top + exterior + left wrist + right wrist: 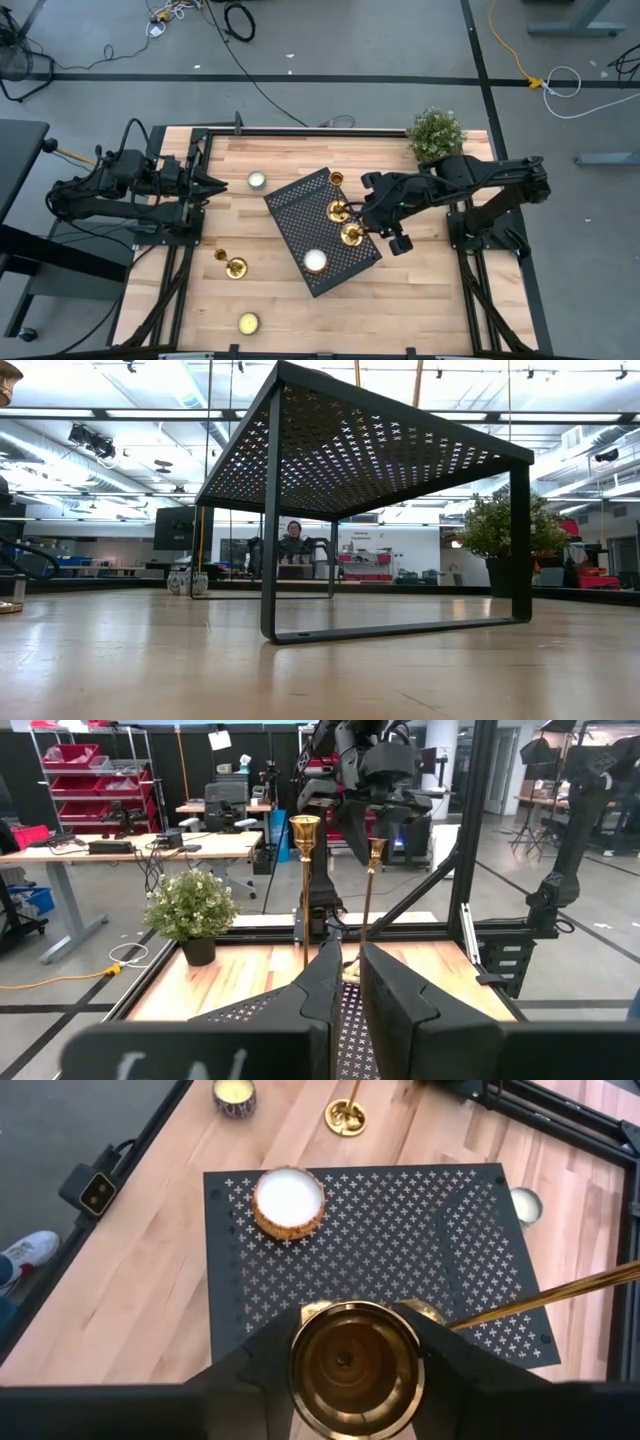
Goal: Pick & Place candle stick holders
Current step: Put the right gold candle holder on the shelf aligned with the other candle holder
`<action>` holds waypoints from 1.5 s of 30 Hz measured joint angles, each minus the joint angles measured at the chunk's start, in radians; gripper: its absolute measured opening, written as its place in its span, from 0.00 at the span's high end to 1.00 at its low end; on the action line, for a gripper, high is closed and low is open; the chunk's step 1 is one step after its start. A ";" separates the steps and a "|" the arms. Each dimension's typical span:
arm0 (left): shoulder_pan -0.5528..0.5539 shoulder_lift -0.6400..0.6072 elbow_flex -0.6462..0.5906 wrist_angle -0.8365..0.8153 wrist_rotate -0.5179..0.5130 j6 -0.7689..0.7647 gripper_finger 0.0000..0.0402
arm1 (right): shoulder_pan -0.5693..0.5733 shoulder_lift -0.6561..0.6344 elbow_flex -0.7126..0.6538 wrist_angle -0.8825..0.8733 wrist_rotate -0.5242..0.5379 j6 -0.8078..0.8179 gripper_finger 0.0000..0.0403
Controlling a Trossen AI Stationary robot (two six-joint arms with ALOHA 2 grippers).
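Brass candle holder [356, 1365] stands upright between our right gripper's [352, 232] fingers, which clasp its cup from above near the black rack's [300, 215] right edge, so any coming move runs along its vertical stem, while our left gripper [205, 183] waits closed at the worktop's left edge.

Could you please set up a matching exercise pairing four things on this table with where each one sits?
1. white candle
2. potted plant
3. standing candle stick holder
4. right gripper

A. far right corner of the table
B. bare wood, left of the black rack
C. on the rack, near end
D. jaws around an upright holder's cup

Pairs: 1-C, 2-A, 3-B, 4-D
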 joint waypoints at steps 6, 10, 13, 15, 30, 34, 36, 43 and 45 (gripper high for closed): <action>0.000 0.000 0.000 0.000 0.000 0.000 0.89 | 0.000 0.001 0.000 -0.002 0.000 0.004 0.66; 0.000 0.000 0.000 0.000 0.000 0.000 0.89 | 0.000 0.001 0.000 -0.001 0.000 0.007 0.67; 0.000 0.000 0.000 0.000 0.000 0.000 0.89 | 0.000 0.001 0.000 -0.001 -0.001 0.007 0.63; 0.000 0.000 0.000 0.000 0.000 0.000 0.89 | 0.000 0.001 0.000 -0.001 -0.014 0.007 0.61; 0.000 0.000 0.000 0.000 0.000 0.000 0.89 | 0.000 0.017 -0.001 0.005 -0.052 0.008 0.62; 0.000 0.000 0.000 0.000 0.000 0.000 0.89 | 0.000 0.019 -0.001 0.005 -0.053 0.007 0.63; 0.000 0.000 0.000 0.000 0.000 0.000 0.89 | 0.000 0.019 -0.001 0.006 -0.053 0.007 0.64; 0.000 0.000 0.000 0.000 0.000 0.000 0.89 | 0.000 0.019 -0.001 0.007 -0.053 0.007 0.64; 0.000 0.000 0.000 0.000 0.000 0.000 0.89 | 0.000 0.019 -0.001 0.007 -0.053 0.007 0.61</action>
